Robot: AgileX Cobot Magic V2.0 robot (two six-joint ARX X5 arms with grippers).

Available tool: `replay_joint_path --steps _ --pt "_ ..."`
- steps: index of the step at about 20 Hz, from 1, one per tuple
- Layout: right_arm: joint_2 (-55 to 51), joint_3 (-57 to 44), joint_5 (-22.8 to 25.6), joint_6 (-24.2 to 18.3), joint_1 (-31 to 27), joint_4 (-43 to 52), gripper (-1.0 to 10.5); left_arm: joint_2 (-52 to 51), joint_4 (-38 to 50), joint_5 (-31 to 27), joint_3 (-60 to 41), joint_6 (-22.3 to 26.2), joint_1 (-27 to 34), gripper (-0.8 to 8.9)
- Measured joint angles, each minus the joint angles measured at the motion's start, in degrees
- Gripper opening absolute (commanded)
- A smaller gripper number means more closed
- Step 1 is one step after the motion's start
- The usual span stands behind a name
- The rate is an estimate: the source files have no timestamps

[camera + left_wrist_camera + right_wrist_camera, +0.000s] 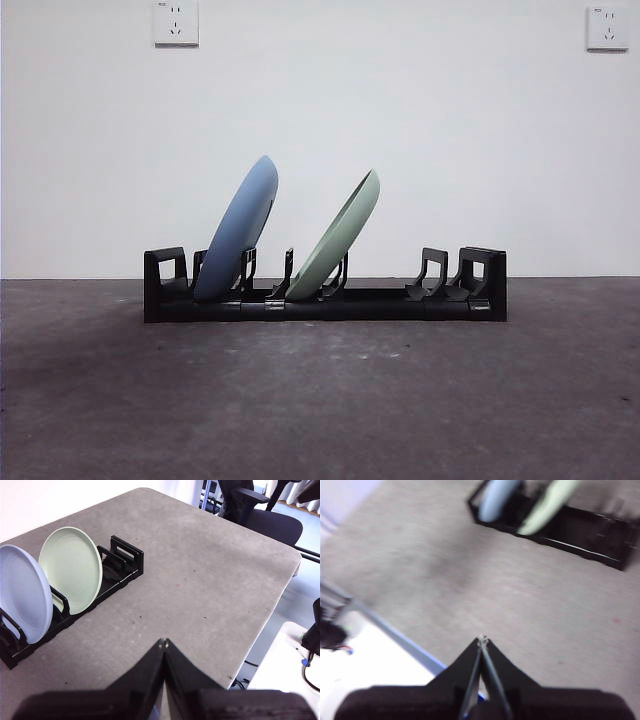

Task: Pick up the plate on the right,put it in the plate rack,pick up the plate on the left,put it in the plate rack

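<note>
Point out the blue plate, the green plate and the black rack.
Round pale blue plate (240, 235): front view, middle of its back.
Round pale green plate (338, 243): front view, middle of its back.
Long black plastic plate rack (400, 303): front view, bare base rail.

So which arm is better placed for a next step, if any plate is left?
Neither. The blue plate and the green plate both lean in the plate rack. The left claw and the right claw are shut, empty and away from it.

Blue plate, green plate tilted in plate rack
</note>
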Motion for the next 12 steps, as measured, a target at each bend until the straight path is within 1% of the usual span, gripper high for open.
replay_joint_path --steps 4,6,8,10,11,12 --pt "3.04 0.00 5.03 0.00 0.00 0.00 0.0 1.20 0.07 -0.09 0.00 0.04 0.00 -0.01" --pt "4.59 0.00 7.85 0.02 0.00 0.00 0.0 2.40 2.75 -2.45 0.00 0.61 0.02 -0.01" --pt "6.27 0.00 10.97 0.02 0.00 0.00 0.0 3.69 2.86 -3.17 0.02 1.84 0.02 -0.01" --pt "8.46 0.00 13.55 0.00 0.00 0.00 0.0 4.90 3.15 -6.62 0.02 3.76 0.24 -0.01" --pt "9.70 0.00 14.64 0.04 0.00 0.00 0.0 5.60 4.46 -8.81 0.00 5.33 0.61 -0.01" --pt "10.69 0.00 15.50 0.02 0.00 0.00 0.0 5.88 6.60 -9.75 -0.07 7.02 1.38 -0.01"
